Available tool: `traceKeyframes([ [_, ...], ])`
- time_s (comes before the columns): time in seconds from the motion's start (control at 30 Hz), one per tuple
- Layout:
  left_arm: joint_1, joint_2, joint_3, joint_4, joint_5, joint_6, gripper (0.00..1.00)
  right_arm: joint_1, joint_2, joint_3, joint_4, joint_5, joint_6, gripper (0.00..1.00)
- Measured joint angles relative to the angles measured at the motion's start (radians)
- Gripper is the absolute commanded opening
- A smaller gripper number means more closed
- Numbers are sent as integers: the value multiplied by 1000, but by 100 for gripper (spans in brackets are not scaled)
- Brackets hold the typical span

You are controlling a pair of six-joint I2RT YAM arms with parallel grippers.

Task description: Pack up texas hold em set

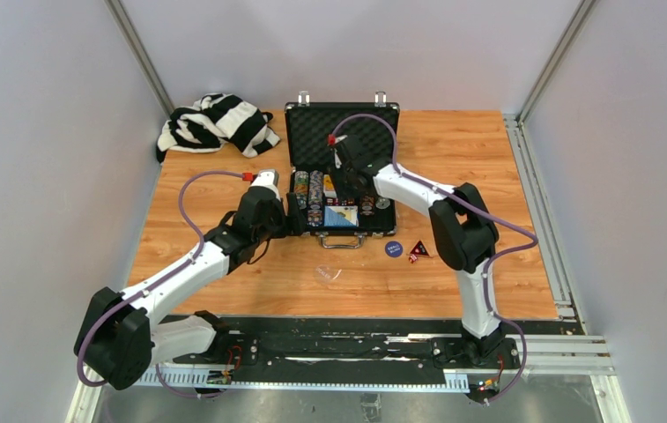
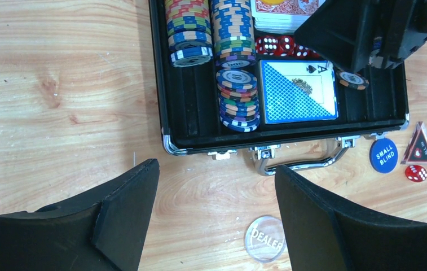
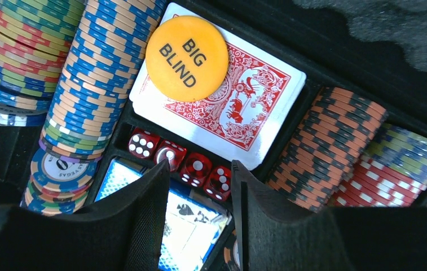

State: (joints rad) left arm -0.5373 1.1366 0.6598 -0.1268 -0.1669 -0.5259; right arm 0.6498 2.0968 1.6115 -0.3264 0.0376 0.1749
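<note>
Wood table [image 1: 506, 282] carries open briefcase [image 2: 290, 134] just ahead of wide, empty left fingers [image 2: 126, 214]; right fingers [image 3: 143, 220] part-open, empty, over dice [image 3: 197, 169]; DEALER button [image 2: 265, 246] between left fingers looks light, slick, so pinch rim.

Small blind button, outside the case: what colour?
The small blind button is blue with white lettering; best seen in the left wrist view.

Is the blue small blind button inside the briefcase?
No, the small blind button lies on the table outside the briefcase, right of its handle.
</note>
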Motion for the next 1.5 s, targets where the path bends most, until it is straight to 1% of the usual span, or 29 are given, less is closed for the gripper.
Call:
traceKeyframes([
  [0.13, 0, 0, 0, 0, 7, 0, 79, 0, -45, -7, -8, 15, -11, 43],
  [0.23, 1, 0, 0, 0, 12, 0, 79, 0, -112, -34, -8, 30, -16, 43],
  [0.3, 1, 0, 0, 1, 18, 0, 79, 0, -180, -86, -3, 51, -17, 43],
  [0.37, 2, 0, 0, 2, 22, 0, 79, 0, -265, -168, 7, 76, -15, 44],
  [0.5, 1, 2, -15, 29, 50, -2, 79, -3, -444, -376, 24, 116, -1, 53],
  [0.57, -10, 14, -17, 37, 52, -3, 81, -5, -535, -491, 19, 131, 11, 56],
  [0.7, -78, 65, -5, 42, 28, -5, 82, -5, -697, -697, 6, 151, 28, 56],
  [0.77, -105, 94, 5, 43, 34, -6, 82, -5, -745, -765, 4, 157, 39, 57],
  [0.9, -115, 113, 9, 46, 40, -10, 82, -5, -805, -869, -2, 173, 63, 57],
  [1.0, -115, 110, 10, 51, 39, -12, 82, -11, -822, -911, -6, 177, 72, 57],
  [1.27, -115, 98, 10, 50, 32, -12, 82, -19, -775, -949, 29, 180, 91, 55],
  [1.4, -115, 97, 10, 50, 29, -12, 82, -42, -752, -969, 55, 168, 96, 50],
  [1.5, -115, 97, 10, 50, 28, -12, 82, -52, -750, -976, 62, 163, 98, 43],
])
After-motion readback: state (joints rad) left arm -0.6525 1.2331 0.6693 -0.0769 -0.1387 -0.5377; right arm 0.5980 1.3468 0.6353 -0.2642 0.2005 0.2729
